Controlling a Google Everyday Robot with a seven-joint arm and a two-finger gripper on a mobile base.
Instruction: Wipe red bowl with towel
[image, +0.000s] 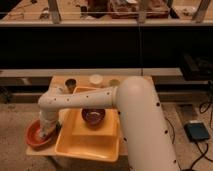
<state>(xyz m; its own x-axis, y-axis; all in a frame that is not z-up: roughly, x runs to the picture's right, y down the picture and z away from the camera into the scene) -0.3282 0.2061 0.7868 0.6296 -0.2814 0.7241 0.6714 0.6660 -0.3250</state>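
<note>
Dark shelving backs a small wooden table (131, 80) holding a yellow tray (90, 146) with a dark bowl (93, 116) inside. At the table's front left corner sits the red bowl (32, 136), just beside the tray. The gripper (48, 131) reaches down into this bowl; whether it is open or clamped cannot be told, and the towel cannot be made out. The wiping step seems in hand. Next calls for sweeping around the inside with light pressure.

We find our gripper (46, 131) down in the red bowl (33, 137), hemmed in on its right by the yellow tray (70, 142). Our arm (80, 99) bars the way over the dark bowl (93, 116). Left of the red bowl, past the table (59, 80) edge, the way lies open.
</note>
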